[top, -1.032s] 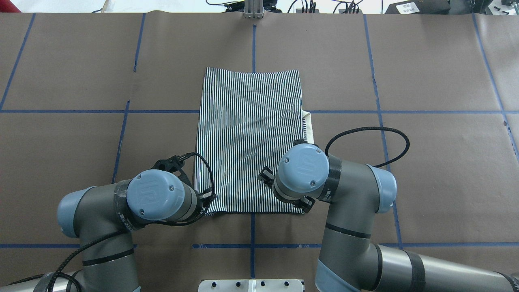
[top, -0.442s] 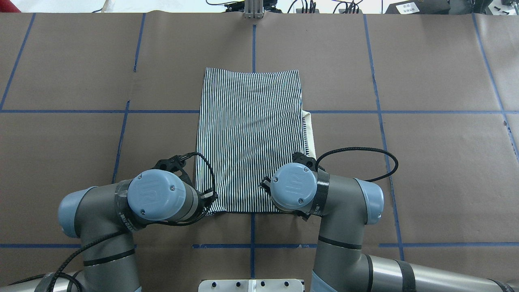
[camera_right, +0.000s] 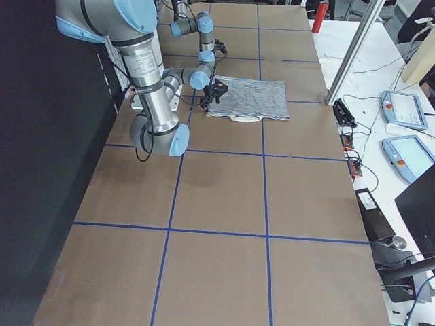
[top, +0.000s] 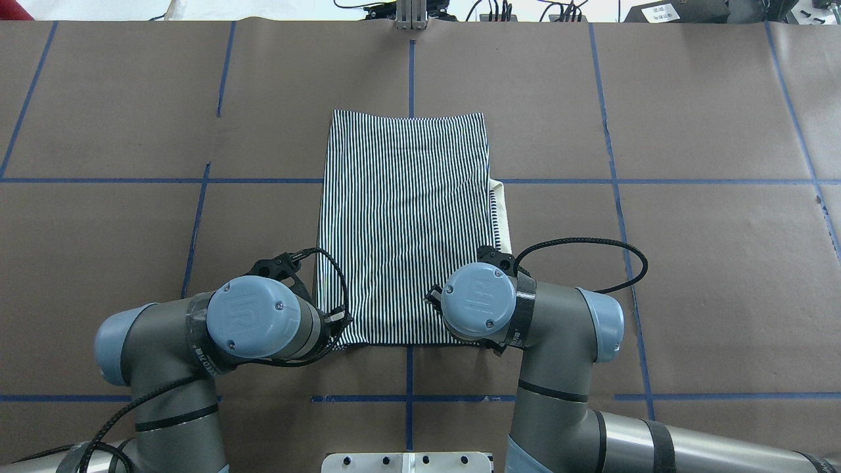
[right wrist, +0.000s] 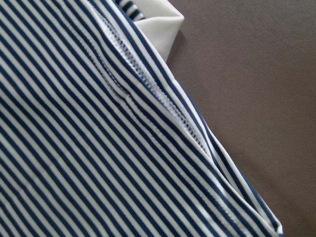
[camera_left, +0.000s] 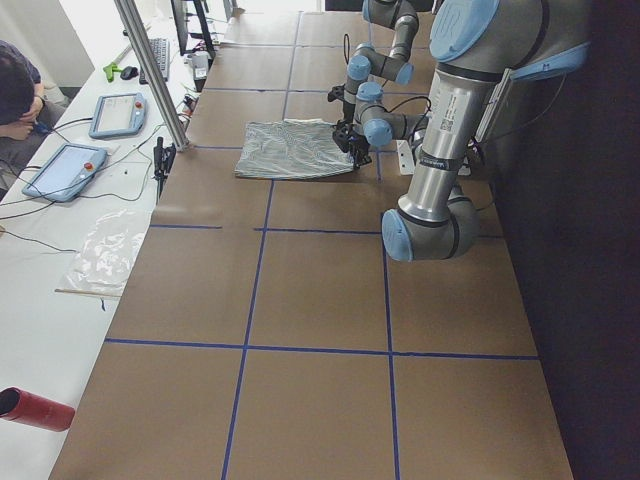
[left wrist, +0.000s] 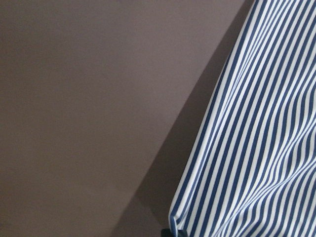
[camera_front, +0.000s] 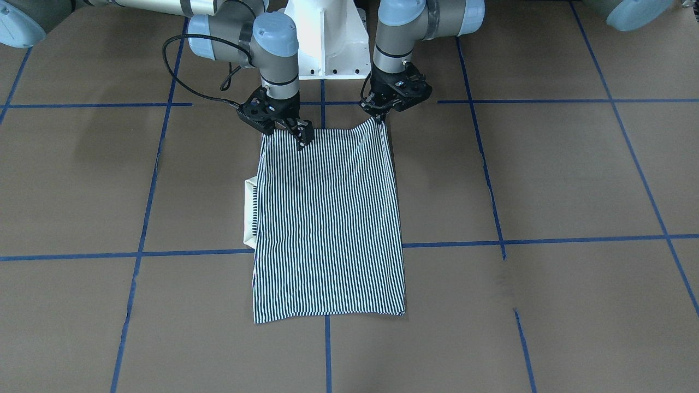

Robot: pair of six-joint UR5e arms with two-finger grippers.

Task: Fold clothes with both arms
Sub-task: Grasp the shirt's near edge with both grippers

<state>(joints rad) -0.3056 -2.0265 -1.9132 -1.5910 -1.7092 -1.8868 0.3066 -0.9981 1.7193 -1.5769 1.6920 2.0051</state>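
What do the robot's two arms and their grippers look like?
Both the left arm and the right arm are grey-silver tubes with round light blue joint caps embossed with a UR logo, and black bands. A black braided cable loops beside each wrist. The left gripper and right gripper are black, two-fingered.

Brown-papered table (top: 690, 263) (blue tape grid (top: 657, 180)) bears the striped shirt (top: 404, 223)

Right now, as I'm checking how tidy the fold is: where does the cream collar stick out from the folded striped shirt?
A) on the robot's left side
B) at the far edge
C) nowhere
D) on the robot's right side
D: in the overhead view the cream collar pokes out past the shirt along the long edge on the right arm's side.
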